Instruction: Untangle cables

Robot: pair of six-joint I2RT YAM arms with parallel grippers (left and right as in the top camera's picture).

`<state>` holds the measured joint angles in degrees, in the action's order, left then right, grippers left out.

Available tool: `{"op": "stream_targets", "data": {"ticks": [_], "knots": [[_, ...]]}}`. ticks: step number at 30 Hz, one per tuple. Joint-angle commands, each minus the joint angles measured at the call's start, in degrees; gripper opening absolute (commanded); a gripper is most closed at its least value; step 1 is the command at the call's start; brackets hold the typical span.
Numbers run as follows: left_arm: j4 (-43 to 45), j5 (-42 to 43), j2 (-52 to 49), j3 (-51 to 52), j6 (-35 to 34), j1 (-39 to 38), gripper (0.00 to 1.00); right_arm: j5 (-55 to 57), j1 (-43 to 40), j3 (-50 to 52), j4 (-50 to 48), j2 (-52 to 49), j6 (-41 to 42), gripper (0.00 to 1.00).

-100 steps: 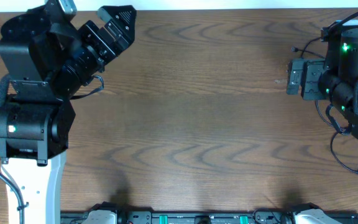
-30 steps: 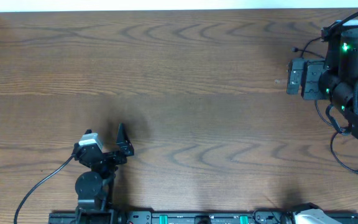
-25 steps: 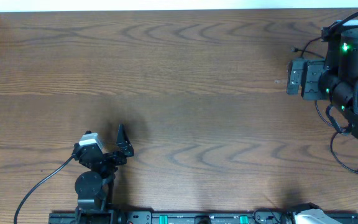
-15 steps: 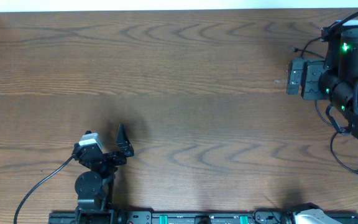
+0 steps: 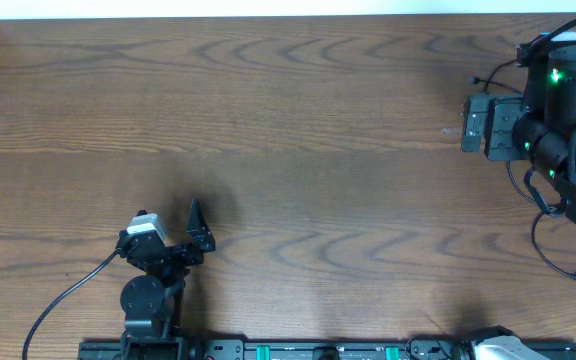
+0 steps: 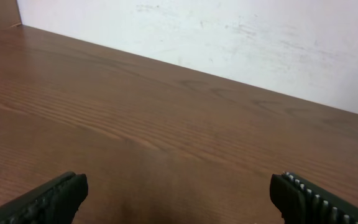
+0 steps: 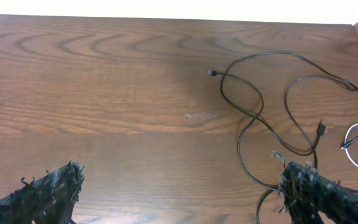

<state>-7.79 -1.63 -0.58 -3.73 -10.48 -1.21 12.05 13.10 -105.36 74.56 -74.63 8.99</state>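
The black cables (image 7: pixel 260 111) lie in loose crossing loops on the desk (image 7: pixel 104 93), just beside the right arm (image 5: pixel 558 130) (the white one (image 7: pixel 349 132) is curled next to them, also near this arm). The left fingers (image 6: pixel 48 198), far from the right arm, and the right fingers (image 7: pixel 45 186) both stand wide and hold nothing.

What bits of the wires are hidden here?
Black cables: right wrist view, lower loops run off the bottom edge.
White cable: right wrist view, cut off by the right edge.
Overhead: only parts of the black ones show clearly; the right arm may cover the rest.
Left wrist view: no cables in frame.
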Motion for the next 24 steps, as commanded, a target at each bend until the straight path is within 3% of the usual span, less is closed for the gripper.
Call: {"op": "stream_targets", "data": {"ticks": [1, 19, 24], "knots": [[-2.03, -0.31, 0.35, 0.94, 0.76, 0.28, 0.98, 0.46, 0.07, -0.33, 0.11, -0.04, 0.81, 0.99], [-2.03, -0.31, 0.31, 0.94, 0.76, 0.28, 0.98, -2.89, 0.07, -0.33, 7.69, -0.37, 0.85, 0.99], [-2.03, -0.31, 0.28, 0.94, 0.76, 0.28, 0.98, -3.17, 0.09, -0.28, 0.09, 0.63, 1.31, 0.99]]}}
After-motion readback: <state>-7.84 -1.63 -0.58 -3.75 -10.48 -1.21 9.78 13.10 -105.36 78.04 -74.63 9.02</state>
